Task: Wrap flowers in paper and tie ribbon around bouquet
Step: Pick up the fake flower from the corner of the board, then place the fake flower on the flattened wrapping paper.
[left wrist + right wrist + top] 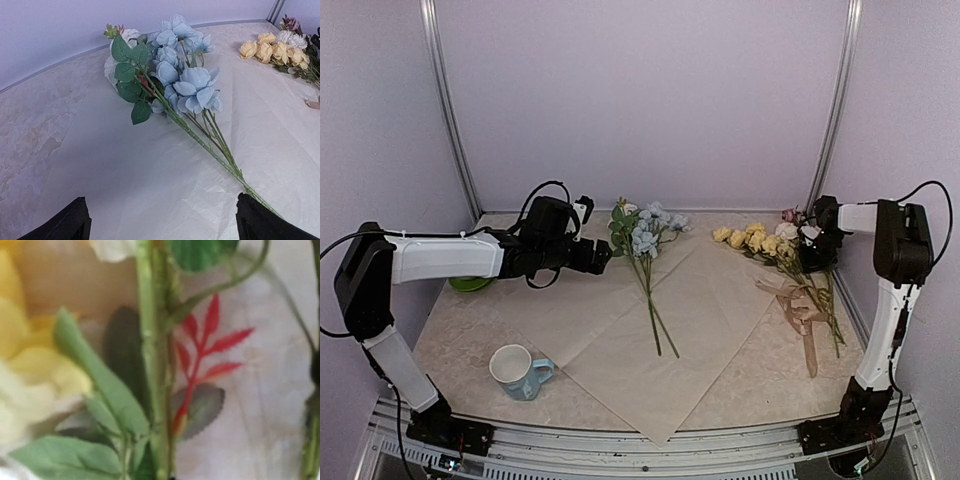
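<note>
One bunch (645,240) on paper (620,345), L gripper (607,257) wide.

Flowers (107,405) in blurred close-up: a green stem (149,340) runs top to bottom, leaves (60,457) spreading left beneath a yellow bloom (25,355). A red sprig (205,350) branches just right of it, over the pale marbled worktop (270,405).

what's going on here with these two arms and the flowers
The right gripper is shut low beside the yellow bunch at the far right, apparently on a white flower's stem. The left gripper hovers open beside the blue bunch, which lies on the spread paper. The ribbon lies loose by the yellow bunch. Nothing is wrapped or tied yet.
</note>
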Available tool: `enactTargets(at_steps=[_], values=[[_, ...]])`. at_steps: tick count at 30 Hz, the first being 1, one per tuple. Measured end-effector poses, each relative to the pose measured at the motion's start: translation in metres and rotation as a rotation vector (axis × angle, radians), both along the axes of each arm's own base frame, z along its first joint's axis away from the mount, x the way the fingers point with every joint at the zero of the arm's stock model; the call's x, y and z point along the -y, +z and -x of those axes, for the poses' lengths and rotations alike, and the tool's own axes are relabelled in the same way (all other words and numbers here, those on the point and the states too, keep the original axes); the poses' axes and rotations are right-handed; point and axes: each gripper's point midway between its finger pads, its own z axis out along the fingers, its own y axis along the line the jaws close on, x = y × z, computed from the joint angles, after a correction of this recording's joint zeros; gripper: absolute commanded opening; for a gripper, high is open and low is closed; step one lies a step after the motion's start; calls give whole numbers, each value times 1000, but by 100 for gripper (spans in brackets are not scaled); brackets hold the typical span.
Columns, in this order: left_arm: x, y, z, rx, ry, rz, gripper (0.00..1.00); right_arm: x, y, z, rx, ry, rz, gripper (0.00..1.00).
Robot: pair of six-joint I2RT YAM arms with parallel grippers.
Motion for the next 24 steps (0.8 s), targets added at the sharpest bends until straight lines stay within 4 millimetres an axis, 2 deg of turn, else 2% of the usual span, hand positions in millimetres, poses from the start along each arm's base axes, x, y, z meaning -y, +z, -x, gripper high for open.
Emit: enactTargets(at_steps=[4,7,9,11,13,15,19,21,24], values=[[1,0,1,0,-3,0,99,-12,18,0,68,59,99,0],[1,0,1,1,-2,0,99,-20,61,-2,187,73,170,0],[1,0,1,1,-2,-1,99,-22,108,-6,324,54,209,0],[0,0,1,2,-1,-3,99,-17,169,-4,503,5,236,0],[0,0,1,3,-2,-6,99,-14,231,7,703,-36,235,0],[0,0,1,3,-3,-10,99,-18,281,29,891,-46,203,0],[1,0,1,5,-4,-13,99,-40,350,68,1145,-9,51,0],[1,0,2,5,-7,-12,99,-56,374,75,1213,30,-74,0],[2,3,3,10,-10,-9,99,-100,399,76,1218,143,-368,0]])
